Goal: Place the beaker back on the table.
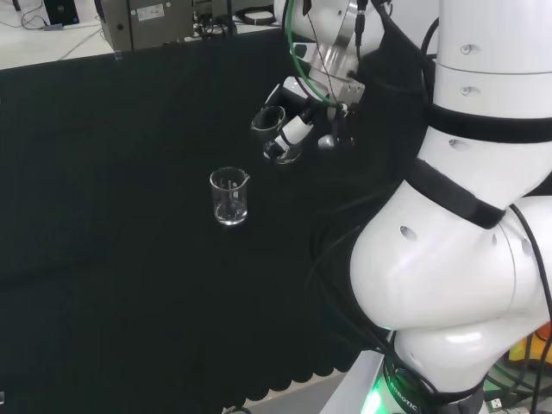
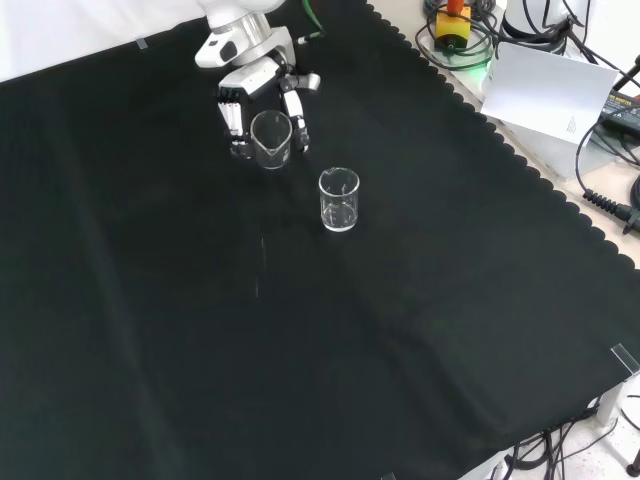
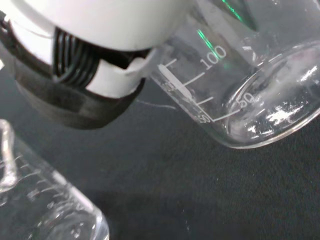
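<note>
At the upper centre of the head view the robot hand (image 1: 297,121) has its fingers curled round a clear beaker (image 1: 269,127), holding it tilted above the counter (image 1: 103,259). A second beaker (image 1: 229,197) stands upright on the cloth nearby, apart from it. Both look empty, though clear glass makes that hard to judge.

Hand (image 2: 262,95) raised above cloth (fingers (image 2: 232,118) curled, gripping), arm bent.

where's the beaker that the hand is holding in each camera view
Head view: held beaker sits upper centre, in the hand, right of and above the standing beaker.
Front view: held beaker is upper left, between the fingers.
Wrist view: held beaker is close, tilted.
Shared landmark: the standing beaker.
</note>
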Robot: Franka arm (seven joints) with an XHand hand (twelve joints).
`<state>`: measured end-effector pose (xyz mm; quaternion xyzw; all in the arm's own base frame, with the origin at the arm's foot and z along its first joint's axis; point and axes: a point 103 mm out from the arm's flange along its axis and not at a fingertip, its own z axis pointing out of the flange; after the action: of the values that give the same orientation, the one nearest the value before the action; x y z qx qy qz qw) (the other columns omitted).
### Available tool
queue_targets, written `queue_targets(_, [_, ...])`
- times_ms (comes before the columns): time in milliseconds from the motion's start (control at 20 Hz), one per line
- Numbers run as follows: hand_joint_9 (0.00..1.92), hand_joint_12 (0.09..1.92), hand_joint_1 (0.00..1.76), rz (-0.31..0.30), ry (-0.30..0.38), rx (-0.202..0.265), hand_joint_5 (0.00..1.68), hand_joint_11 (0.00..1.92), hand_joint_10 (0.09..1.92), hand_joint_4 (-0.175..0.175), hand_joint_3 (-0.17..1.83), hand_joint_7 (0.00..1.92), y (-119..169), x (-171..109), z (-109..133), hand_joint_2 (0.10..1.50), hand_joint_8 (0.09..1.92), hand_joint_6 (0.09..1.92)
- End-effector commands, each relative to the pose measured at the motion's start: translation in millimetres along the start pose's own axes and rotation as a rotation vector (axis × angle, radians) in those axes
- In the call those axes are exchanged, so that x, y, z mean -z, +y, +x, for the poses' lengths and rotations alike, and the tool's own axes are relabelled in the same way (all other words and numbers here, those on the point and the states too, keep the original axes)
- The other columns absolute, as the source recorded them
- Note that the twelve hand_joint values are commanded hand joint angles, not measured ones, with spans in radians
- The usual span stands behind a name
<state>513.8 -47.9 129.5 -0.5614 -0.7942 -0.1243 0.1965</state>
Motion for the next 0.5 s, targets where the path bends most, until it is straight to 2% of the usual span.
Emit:
queue_targets(50, [1.78, 0.53, 1.32, -0.052, 0.047, 0.018, 1.37, 1.47, 0.09, -0.175, 0.48, 1.44, 25.0, -14.2, -14.3, 0.71, 0.34, 0.39])
queue_targets(500, [1.77, 0.53, 1.32, -0.047, 0.111, 0.015, 1.36, 1.45, 0.09, -0.175, 0.45, 1.43, 43.9, -42.5, -28.4, 0.73, 0.35, 0.40])
